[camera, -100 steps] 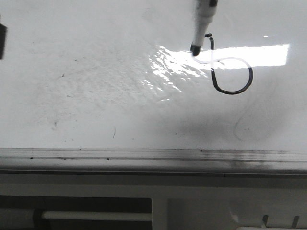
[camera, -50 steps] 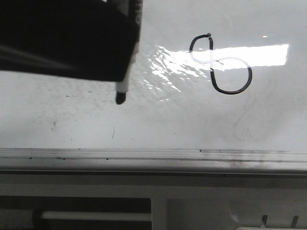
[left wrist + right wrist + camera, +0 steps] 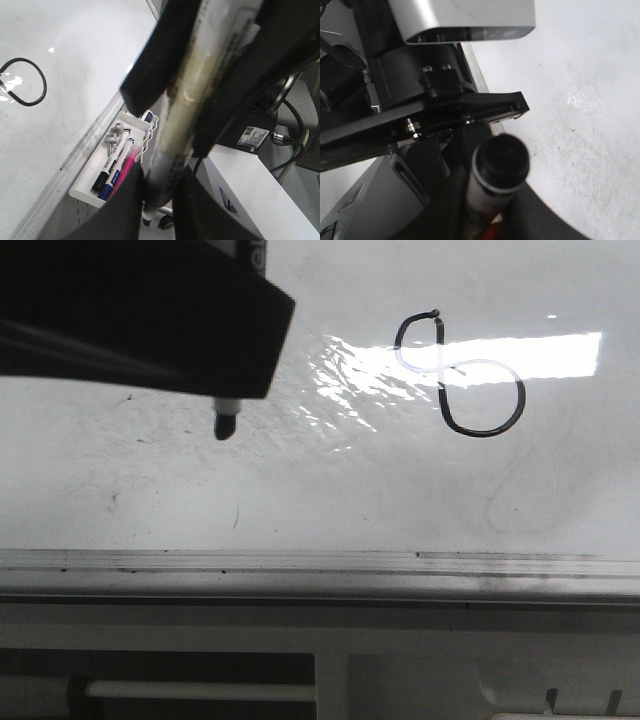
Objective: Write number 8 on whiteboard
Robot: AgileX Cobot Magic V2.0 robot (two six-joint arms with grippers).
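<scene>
The number 8 (image 3: pixel 460 375) is a thin black tilted figure eight on the whiteboard (image 3: pixel 330 490), to the right of middle. One loop of it shows in the left wrist view (image 3: pixel 44 87). My left gripper (image 3: pixel 238 388) fills the upper left of the front view, well left of the 8. It is shut on a white-barrelled marker (image 3: pixel 190 100), whose black tip (image 3: pixel 224 426) hangs just over the board. My right gripper (image 3: pixel 490 210) is shut on a black-ended marker (image 3: pixel 500 162). It does not show in the front view.
A silvery edge rail (image 3: pixel 320 562) runs along the board's near side. A white tray (image 3: pixel 85 187) beside the rail holds black, blue and pink markers. A silver camera housing (image 3: pixel 465 17) and black arm parts sit close above my right gripper.
My right gripper lifted the marker off the finished upper loop of the 8 and carried it far to the left. In the last half second it moved a little further left and up.
</scene>
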